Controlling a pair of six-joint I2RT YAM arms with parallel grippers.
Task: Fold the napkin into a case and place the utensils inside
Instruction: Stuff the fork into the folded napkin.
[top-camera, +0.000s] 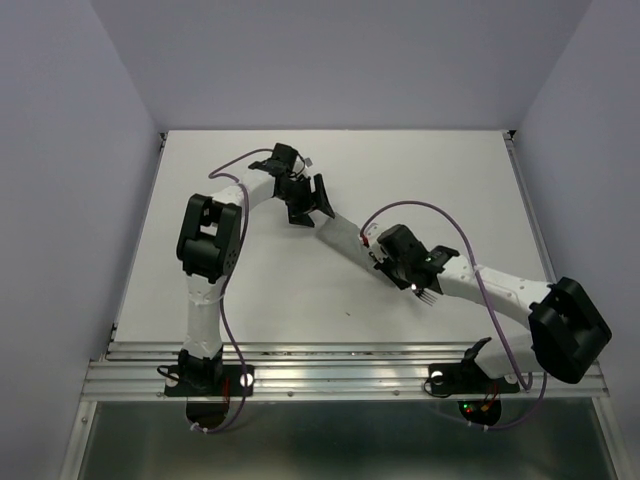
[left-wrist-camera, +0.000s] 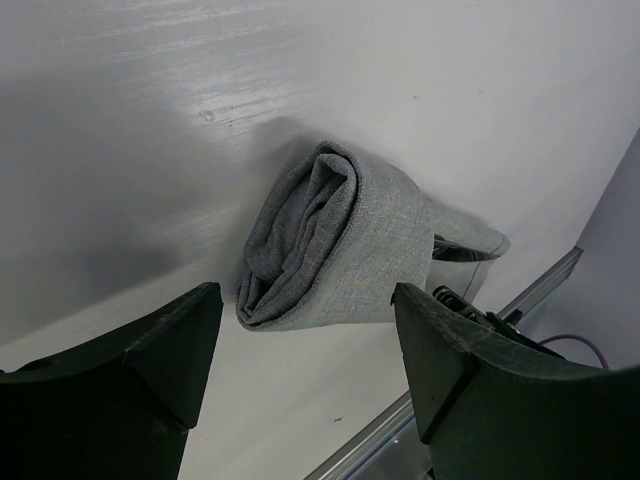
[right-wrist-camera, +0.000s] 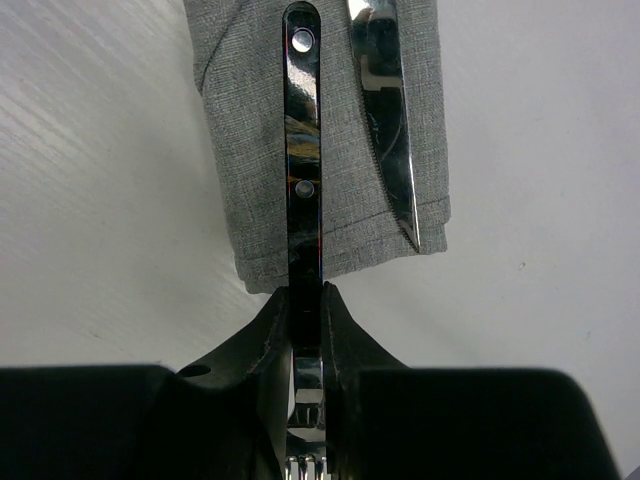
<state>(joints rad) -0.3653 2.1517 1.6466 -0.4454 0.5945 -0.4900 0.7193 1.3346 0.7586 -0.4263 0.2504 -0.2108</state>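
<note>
1. The narrow oblong case of plain grey cloth (top-camera: 345, 238) lies flat on the white table top (top-camera: 260, 290). It runs slantwise, with one gripper at each of its ends.
2. The left gripper (left-wrist-camera: 305, 295) hangs at the case's far end. Its black fingers (left-wrist-camera: 170, 350) are spread wide, one on either side of that end, and they grasp nothing.
3. In the left wrist view that end of the case shows as several layers of cloth curled loosely over one another. Neither finger appears to press on the cloth.
4. The right gripper (right-wrist-camera: 305, 295) sits at the opposite end of the case. Its jaws are drawn in tight on a fork with a slim, glossy dark handle and two silver rivets (right-wrist-camera: 303, 150).
5. The grip is low on the fork, just above its silver tines, which poke out behind the fingers on the side away from the case.
6. From the fingers the fork's handle reaches out over the near end of the case, lined up with the case's length. Whether it rests on the cloth or is held just above it cannot be told.
7. A knife with a shiny, serrated silver blade (right-wrist-camera: 385, 130) lies on the case just beside the fork's handle and roughly parallel to it. Its tip points back toward the right gripper and ends near the corner of the case. Its handle is out of view.
</note>
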